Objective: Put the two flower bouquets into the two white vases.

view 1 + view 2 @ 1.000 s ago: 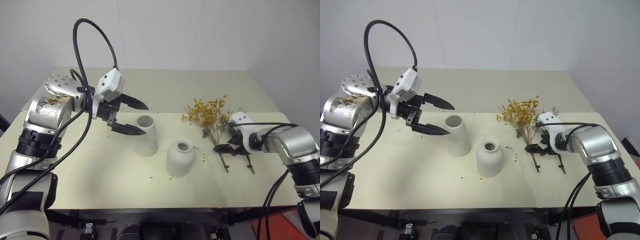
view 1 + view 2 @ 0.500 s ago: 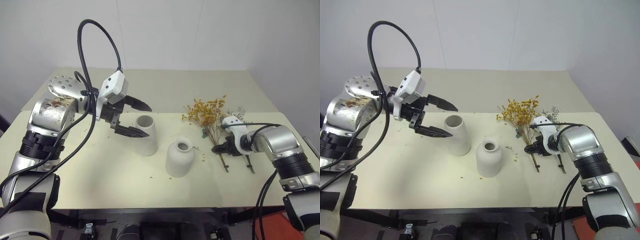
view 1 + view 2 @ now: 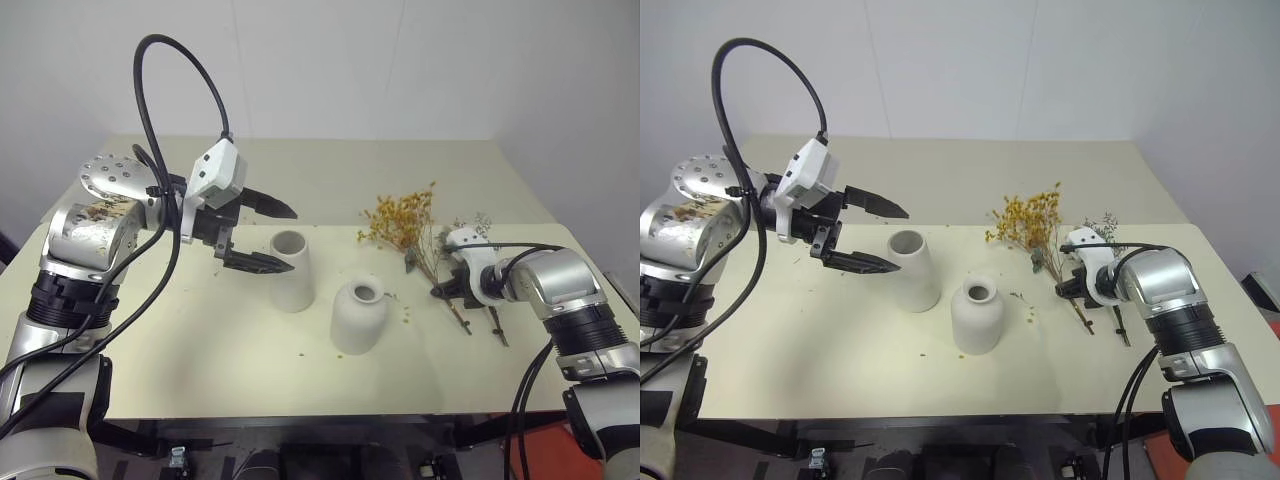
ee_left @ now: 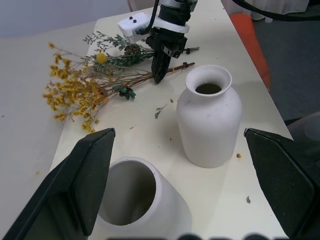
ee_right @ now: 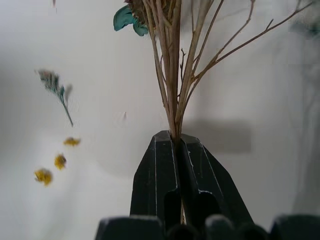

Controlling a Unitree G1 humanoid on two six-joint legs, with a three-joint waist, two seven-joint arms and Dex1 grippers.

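- Tabletop (image 3: 200,350): cream surface carrying both vases and both bouquets; a few loose yellow crumbs lie near the shorter vase.
- Left gripper (image 3: 268,236): fingers wide apart, hovering above and just beside the taller vase; placement as it was a second ago.
- Taller vase (image 3: 292,270): tapered, wide mouth, upright, empty.
- Shorter vase (image 3: 359,316): narrow neck, upright, empty, just right of the taller one.
- Right gripper (image 5: 176,142): fingers were apart a second ago, now clamped together on the stems of the mustard-yellow bouquet.
- Mustard-yellow bouquet (image 3: 405,220): its head has swung slightly left since the grasp; probably ready to lift toward a vase.
- Grey-green bouquet (image 4: 116,44): lying on the tabletop beside the first, untouched.
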